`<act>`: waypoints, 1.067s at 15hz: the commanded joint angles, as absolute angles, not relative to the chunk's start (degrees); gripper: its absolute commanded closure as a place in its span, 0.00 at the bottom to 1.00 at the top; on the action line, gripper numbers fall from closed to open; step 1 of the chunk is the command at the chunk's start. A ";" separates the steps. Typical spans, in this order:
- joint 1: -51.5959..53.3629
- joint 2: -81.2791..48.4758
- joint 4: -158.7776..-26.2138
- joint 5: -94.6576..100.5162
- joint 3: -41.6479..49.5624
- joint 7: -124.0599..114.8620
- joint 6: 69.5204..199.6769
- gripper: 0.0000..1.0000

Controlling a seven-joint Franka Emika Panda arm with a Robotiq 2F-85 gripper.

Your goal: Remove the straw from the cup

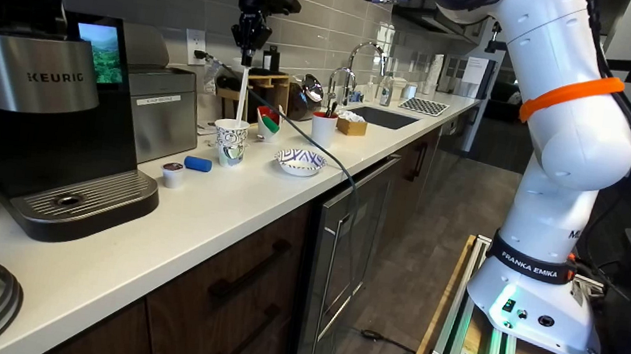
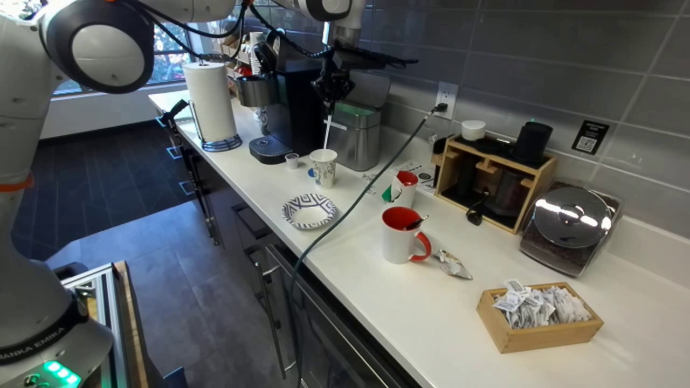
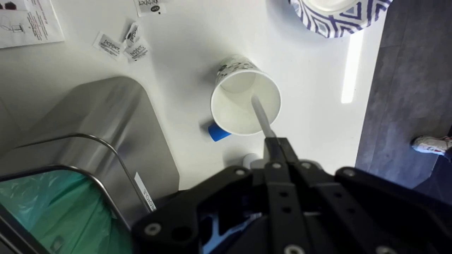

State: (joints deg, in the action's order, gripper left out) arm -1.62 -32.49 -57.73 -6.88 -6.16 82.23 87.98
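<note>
The straw is long, thin and white, not dark. It stands nearly upright in both exterior views point(image 1: 243, 93) point(image 2: 328, 130). The cup is a white paper cup with a printed pattern point(image 1: 230, 150), upright on the counter; it also shows in an exterior view point(image 2: 324, 172). My gripper point(image 1: 247, 59) is above the cup, its fingertips point(image 3: 277, 141) shut on the upper part of the straw point(image 3: 260, 113). In the wrist view the straw's lower end lies over the inside of the cup point(image 3: 229, 109). How deep it reaches I cannot tell.
A blue cylinder point(image 1: 198, 163) and a coffee pod point(image 1: 172, 175) lie near the cup. A coffee machine point(image 1: 67, 80) and a steel bin point(image 1: 164, 114) stand behind. A patterned bowl point(image 2: 309, 211), red-white mugs point(image 2: 399, 242) and a slanting cable point(image 2: 350, 207) are nearby.
</note>
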 commanded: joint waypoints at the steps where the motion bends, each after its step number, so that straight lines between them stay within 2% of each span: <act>1: -0.74 -36.60 -50.74 -5.40 -6.10 82.91 84.20 0.74; 3: -0.70 -37.66 -49.00 -5.65 -6.13 83.05 83.31 0.68; 7: -1.41 -37.83 -47.53 -6.56 -6.11 82.69 80.44 0.37; 11: -3.15 -35.42 -50.01 -6.68 -3.94 78.74 70.97 0.06; 12: -3.92 -34.14 -51.39 -7.24 -3.49 77.97 69.07 0.01; 16: -5.96 -30.83 -55.80 -7.57 -1.49 73.74 62.56 0.00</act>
State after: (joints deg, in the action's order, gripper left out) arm -4.65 -34.42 -50.74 -6.75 -2.61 77.56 66.53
